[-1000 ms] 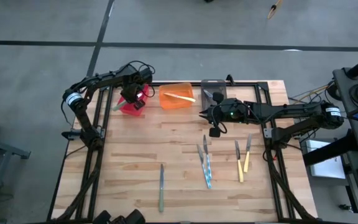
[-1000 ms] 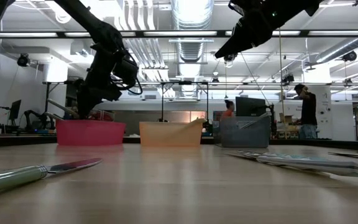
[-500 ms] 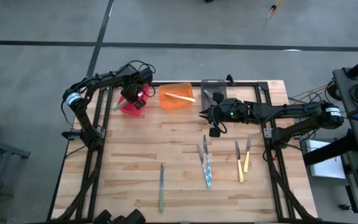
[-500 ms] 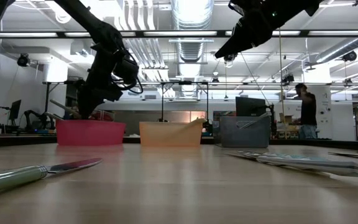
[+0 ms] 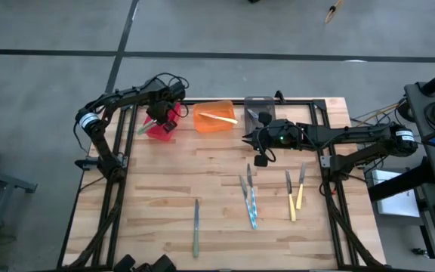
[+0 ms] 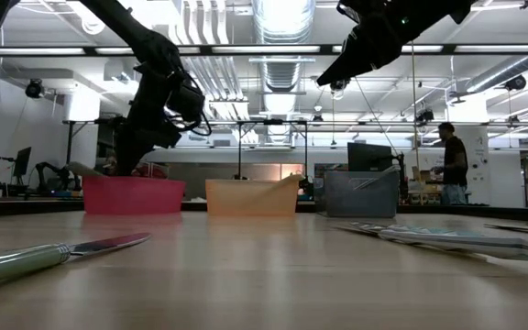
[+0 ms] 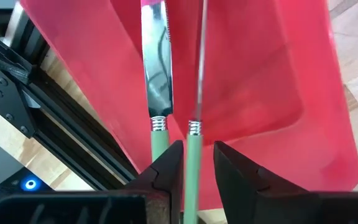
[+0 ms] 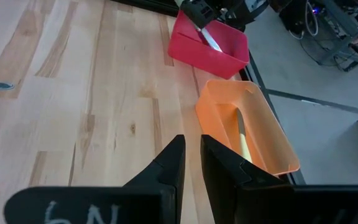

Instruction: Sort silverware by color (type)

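The left pincer (image 7: 197,163) hangs over the red bin (image 7: 272,74), fingers loosely around a green-handled utensil (image 7: 193,163) beside a green-handled knife (image 7: 157,93) already inside; it should open fully before lifting straight up.

Three bins stood along the table's (image 5: 165,177) far edge: a red bin (image 5: 159,128) toward the left corner, an orange bin (image 5: 214,119) beside it, a grey bin (image 5: 260,110) next. A person (image 6: 451,165) stood beyond.
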Robot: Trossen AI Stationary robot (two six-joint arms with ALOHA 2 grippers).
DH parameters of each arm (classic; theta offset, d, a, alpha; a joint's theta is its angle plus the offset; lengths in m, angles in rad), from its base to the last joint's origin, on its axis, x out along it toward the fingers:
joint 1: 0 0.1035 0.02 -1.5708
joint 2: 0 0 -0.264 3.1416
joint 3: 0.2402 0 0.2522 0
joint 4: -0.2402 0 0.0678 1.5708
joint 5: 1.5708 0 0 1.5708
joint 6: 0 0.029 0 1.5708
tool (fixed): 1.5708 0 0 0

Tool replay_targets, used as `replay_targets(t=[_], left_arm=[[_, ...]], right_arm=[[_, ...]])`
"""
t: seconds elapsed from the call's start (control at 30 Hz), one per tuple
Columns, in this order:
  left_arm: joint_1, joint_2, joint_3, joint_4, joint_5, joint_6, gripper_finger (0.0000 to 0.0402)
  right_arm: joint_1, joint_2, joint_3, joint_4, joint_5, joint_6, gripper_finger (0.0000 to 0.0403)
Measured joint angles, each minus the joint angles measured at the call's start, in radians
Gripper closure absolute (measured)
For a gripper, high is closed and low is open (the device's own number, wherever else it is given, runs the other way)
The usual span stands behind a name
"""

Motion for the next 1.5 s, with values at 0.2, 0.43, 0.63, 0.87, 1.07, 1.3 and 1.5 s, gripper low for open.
replay_targets(t=[0.2,0.43,0.63,0.87,1.07,1.3,1.5], left_arm=[[-0.041,-0.107,-0.003,0.071,-0.001,-0.027,0.0331],[-0.25,-0.332,-0.129,0.425,0.0,-0.058,0.0331],[-0.468,-0.495,-0.329,0.73,0.0,-0.053,0.0331],[-0.697,-0.667,-0.565,0.904,0.001,0.032,0.0331],[-0.836,-0.779,-0.737,1.04,0.017,0.018,0.0331],[-0.861,-0.845,-0.857,1.172,0.017,0.016,0.0331],[-0.859,-0.859,-0.886,1.213,0.016,0.042,0.0331]], right_arm=[[0.0,0.0,0.0,0.0,0.0,-0.001,0.036],[0.0,0.0,0.0,0.001,0.0,0.059,0.036],[0.001,0.003,-0.022,0.001,0.0,0.216,0.036],[0.002,0.003,-0.087,0.009,0.0,0.384,0.036],[0.002,0.004,-0.132,0.109,0.001,0.43,0.036],[0.003,0.004,-0.133,0.188,0.0,0.485,0.036],[0.015,0.004,-0.133,0.28,0.001,0.533,0.036]])
